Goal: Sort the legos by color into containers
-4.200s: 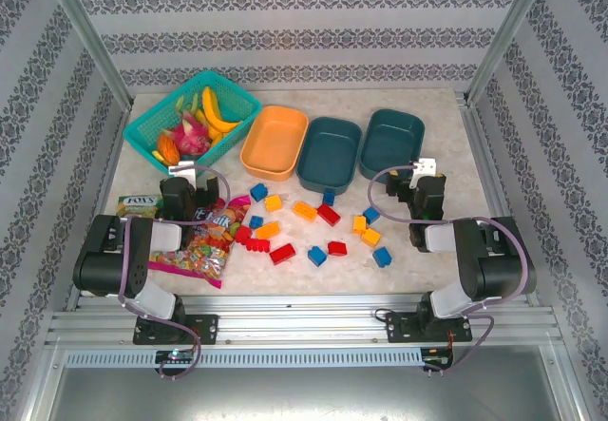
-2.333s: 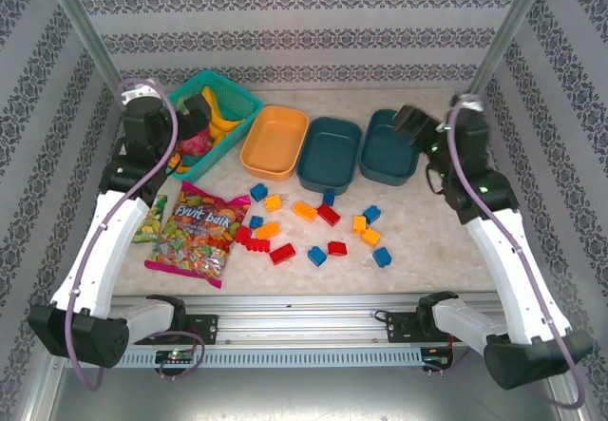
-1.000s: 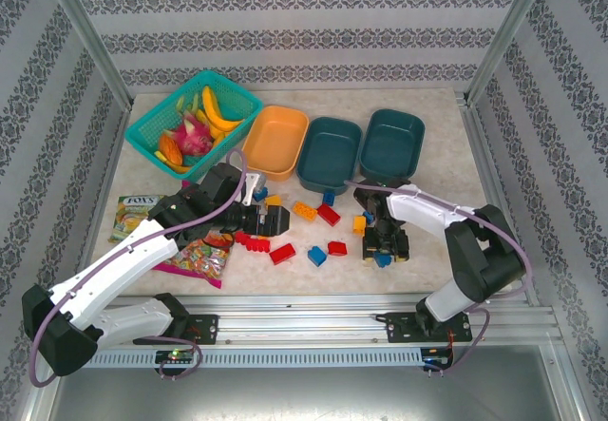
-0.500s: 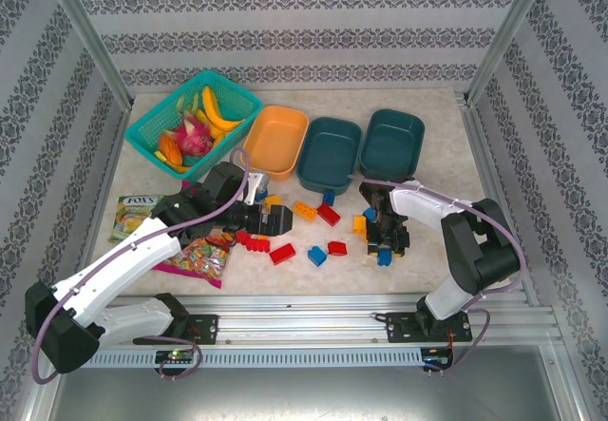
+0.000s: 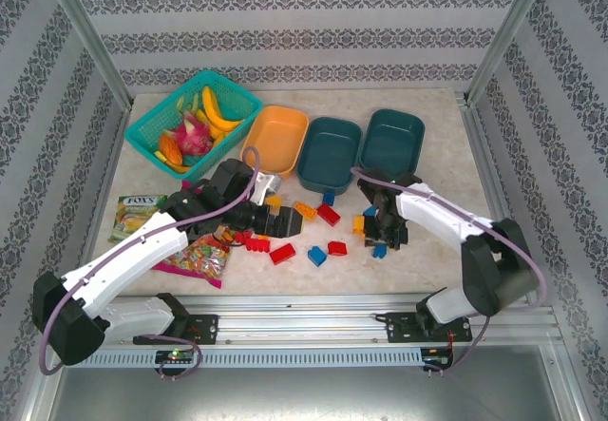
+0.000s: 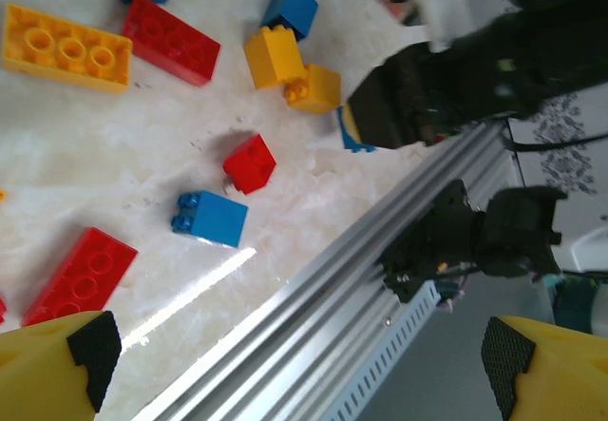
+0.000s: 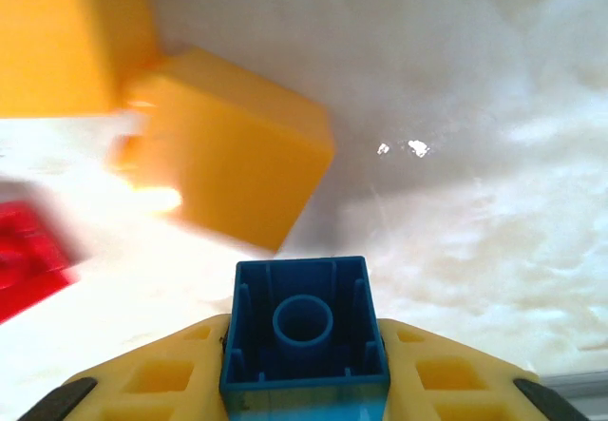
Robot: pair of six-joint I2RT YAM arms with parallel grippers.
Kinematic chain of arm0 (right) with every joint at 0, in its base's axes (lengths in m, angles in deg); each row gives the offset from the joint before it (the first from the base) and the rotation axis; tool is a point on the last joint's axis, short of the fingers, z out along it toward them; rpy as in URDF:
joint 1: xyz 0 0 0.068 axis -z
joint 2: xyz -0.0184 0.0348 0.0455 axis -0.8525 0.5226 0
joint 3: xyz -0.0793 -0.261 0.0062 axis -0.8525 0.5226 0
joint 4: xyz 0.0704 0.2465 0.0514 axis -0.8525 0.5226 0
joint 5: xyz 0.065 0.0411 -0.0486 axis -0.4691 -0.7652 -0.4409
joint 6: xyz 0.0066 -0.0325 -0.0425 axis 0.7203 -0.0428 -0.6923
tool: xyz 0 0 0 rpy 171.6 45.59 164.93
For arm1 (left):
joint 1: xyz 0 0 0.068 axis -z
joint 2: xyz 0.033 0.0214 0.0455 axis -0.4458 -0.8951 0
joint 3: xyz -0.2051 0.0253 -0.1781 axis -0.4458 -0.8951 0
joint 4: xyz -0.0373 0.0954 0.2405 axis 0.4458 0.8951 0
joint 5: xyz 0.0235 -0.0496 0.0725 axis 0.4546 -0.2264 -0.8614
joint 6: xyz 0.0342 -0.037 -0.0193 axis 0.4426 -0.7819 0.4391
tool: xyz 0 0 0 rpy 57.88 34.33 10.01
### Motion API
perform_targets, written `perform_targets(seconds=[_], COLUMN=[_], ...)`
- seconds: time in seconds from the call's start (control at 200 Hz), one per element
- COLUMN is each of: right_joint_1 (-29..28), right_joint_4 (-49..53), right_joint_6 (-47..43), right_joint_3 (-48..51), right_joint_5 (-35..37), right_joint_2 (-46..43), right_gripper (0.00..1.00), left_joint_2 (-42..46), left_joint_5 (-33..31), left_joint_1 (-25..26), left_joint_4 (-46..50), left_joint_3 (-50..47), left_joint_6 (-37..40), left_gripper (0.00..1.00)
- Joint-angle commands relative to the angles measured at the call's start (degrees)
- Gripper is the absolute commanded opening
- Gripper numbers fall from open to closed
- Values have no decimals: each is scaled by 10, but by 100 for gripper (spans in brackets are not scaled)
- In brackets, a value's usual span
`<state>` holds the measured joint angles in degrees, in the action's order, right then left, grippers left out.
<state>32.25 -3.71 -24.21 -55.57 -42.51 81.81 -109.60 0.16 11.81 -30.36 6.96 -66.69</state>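
Red, orange-yellow and blue legos lie scattered at the table's middle, among them a red brick (image 5: pixel 282 253), a blue one (image 5: pixel 317 256) and an orange one (image 5: pixel 304 209). My right gripper (image 5: pixel 385 240) (image 7: pixel 304 383) is shut on a small blue lego (image 7: pixel 304 326), hollow underside toward the camera, just above the table beside two yellow bricks (image 7: pixel 228 145). My left gripper (image 5: pixel 275 220) (image 6: pixel 304 373) stands open and empty over the left bricks, its fingertips (image 6: pixel 47 364) wide apart. Behind stand the containers: an orange tub (image 5: pixel 275 141) and two teal tubs (image 5: pixel 330 152) (image 5: pixel 392 143), all empty.
A teal lattice basket (image 5: pixel 193 112) of toy fruit stands at the back left. Candy bags (image 5: pixel 195 250) lie under the left arm at the front left. The metal rail (image 6: pixel 313 297) runs along the table's near edge.
My right gripper has closed on the blue lego and carried it slightly toward the back. The left gripper stayed open and edged a little to the right.
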Motion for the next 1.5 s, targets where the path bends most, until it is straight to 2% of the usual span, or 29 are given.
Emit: perform_targets(seconds=[0.0,0.11,0.205,0.41,0.659,0.804,0.904,1.024,1.224,1.349,1.409,1.494], right_joint_1=[3,47,96,176,233,245,248,246,217,175,147,105], right_joint_4=[43,29,11,-4,36,55,67,74,52,-3,-49,-132], right_joint_6=[19,-4,-27,-49,-54,-53,-55,-60,-77,-85,-87,-82], right_joint_3=[-89,-170,-247,-413,-598,-659,-688,-708,-688,-602,-527,-401], right_joint_5=[34,44,37,40,20,9,3,2,14,24,26,-7], right_joint_2=[-40,-17,51,241,451,515,537,526,415,295,224,124], right_gripper=[26,26,25,25,27,37,51,63,65,65,64,65], left_joint_2=[-11,-26,-61,-168,-264,-271,-267,-258,-241,-212,-193,-159], left_joint_5=[-83,-169,-207,-200,-203,-209,-211,-221,-249,-280,-287,-284], left_joint_1=[7,7,5,-23,-44,-53,-58,-60,-61,-63,-67,-71], left_joint_4=[9,-6,-17,-7,42,46,49,61,118,170,193,204], left_joint_3=[50,76,105,204,287,281,274,269,265,244,220,172], left_joint_6=[-18,-51,-67,-88,-112,-133,-145,-153,-189,-230,-260,-313], left_gripper=[100,100,100,100,100,100,100,100,99,98,97,94])
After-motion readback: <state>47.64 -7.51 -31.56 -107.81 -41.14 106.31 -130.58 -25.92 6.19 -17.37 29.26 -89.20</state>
